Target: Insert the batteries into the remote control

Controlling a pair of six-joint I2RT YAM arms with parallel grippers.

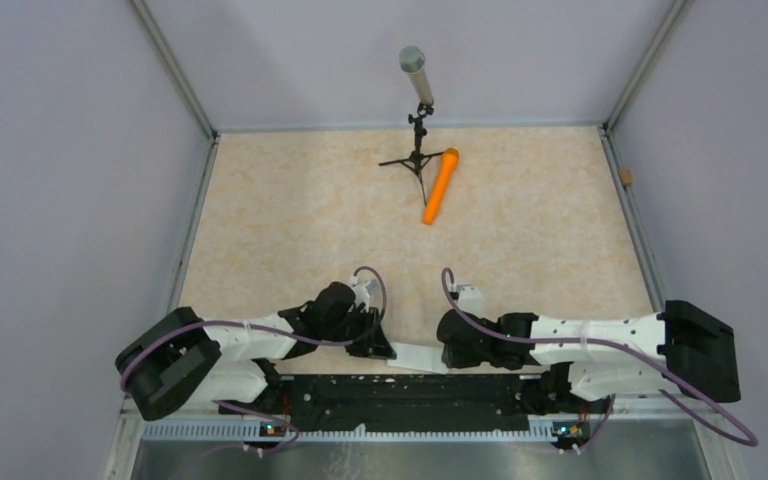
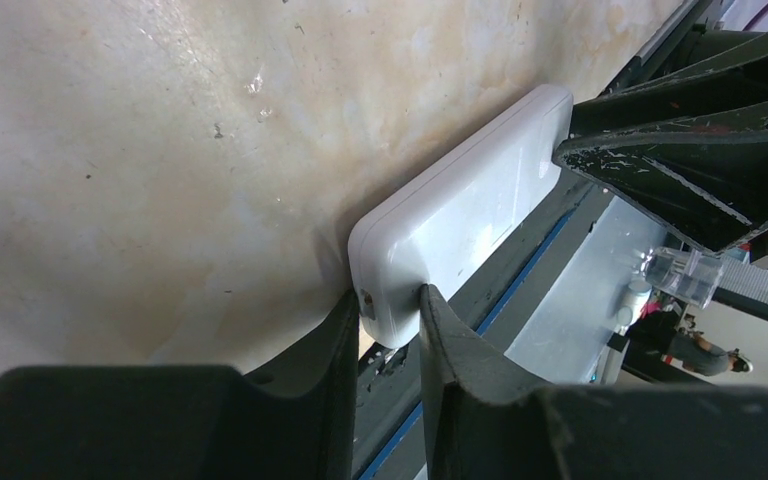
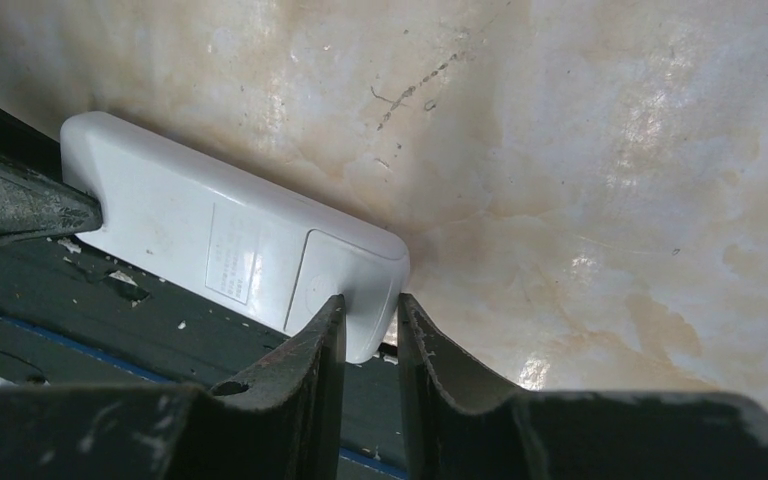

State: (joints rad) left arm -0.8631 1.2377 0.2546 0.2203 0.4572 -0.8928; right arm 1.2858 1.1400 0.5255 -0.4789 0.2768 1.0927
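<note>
the remote control (image 1: 418, 356) lies back-up, hanging over the near edge of the table (image 1: 310, 220). left fingers (image 2: 445, 345) clench one end and right fingers (image 3: 310, 355) the battery-cover end. both bite only a corner, so it could twist free and drop. no batteries in sight.

White remote control (image 3: 230, 250), plain back facing up
</note>
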